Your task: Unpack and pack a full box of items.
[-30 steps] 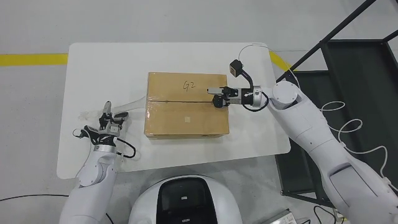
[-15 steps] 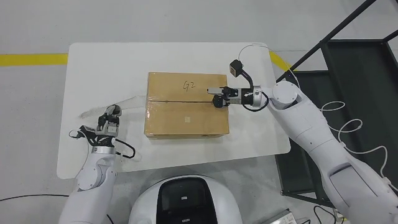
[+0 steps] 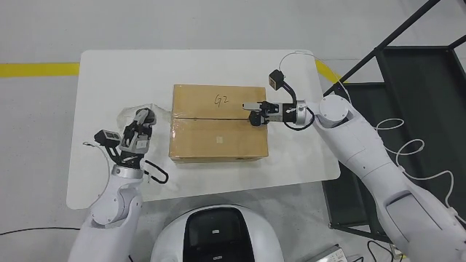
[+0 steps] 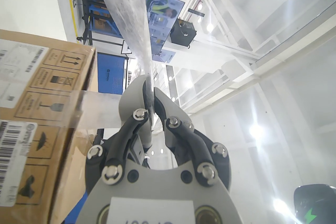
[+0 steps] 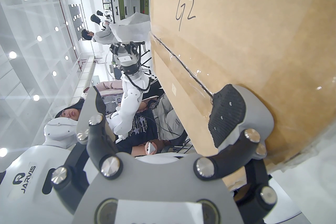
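Left fingers: the left gripper [image 4: 150, 93] is closing tight on a strip of clear tape [image 4: 126, 15], both fingers [image 4: 131, 101] pinching it flat between them with no gap showing.
Tape: one stretch is running sideways from the pinch to the labelled end face of the box [image 4: 39, 93], where it is sticking (the join is on the cardboard just past the corner). The free end is standing up above the fingertips, widening as it goes.
Left arm: it is holding the gripper just beside the box's left end, between the box and the table's [image 3: 109, 80] left edge, with the fingertips pointing up and away from the tabletop.
Right fingers: the right gripper [image 5: 157, 114] is standing wide open and holding nothing. One black ribbed pad [image 5: 225, 114] is lying against the box top, right at the end of the centre seam [image 5: 178, 62]. The other finger is hanging well apart from it, and I cannot tell if it is touching the cardboard.
Right arm: it is coming in over the table's right edge, wrist level, with the gripper lying over the right end of the box top.
Box: it is sitting shut in the middle of the table, flaps down and meeting along the seam.
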{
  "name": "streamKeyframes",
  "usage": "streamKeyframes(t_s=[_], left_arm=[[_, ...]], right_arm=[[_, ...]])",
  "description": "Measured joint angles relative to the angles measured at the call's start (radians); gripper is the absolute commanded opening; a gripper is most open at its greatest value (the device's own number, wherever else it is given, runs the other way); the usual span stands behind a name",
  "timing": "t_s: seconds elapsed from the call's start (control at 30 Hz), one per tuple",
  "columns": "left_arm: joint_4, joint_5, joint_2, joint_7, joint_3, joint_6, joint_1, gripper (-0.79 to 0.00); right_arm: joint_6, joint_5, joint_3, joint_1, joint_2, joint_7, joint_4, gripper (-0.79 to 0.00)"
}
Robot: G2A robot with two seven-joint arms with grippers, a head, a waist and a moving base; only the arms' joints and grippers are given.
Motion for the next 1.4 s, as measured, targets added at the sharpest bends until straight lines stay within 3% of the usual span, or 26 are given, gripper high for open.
streamKeyframes(t_s=[0.47, 0.9, 1.4], left_arm=[[-0.034, 0.275, -0.015, 0.077, 0.127, 0.206, -0.084, -0.785], [-0.04, 0.418, -0.019, 0.093, 0.169, 0.248, -0.079, -0.785], [0.002, 0.594, -0.035, 0.128, 0.25, 0.344, -0.152, -0.785]], right_arm=[[0.003, -0.008, 0.013, -0.028, 0.002, -0.033, -0.029, 0.0], [-0.026, -0.009, 0.068, -0.072, 0.009, -0.036, -0.041, 0.0], [-0.038, 0.008, 0.124, -0.092, 0.014, -0.001, -0.019, 0.0]])
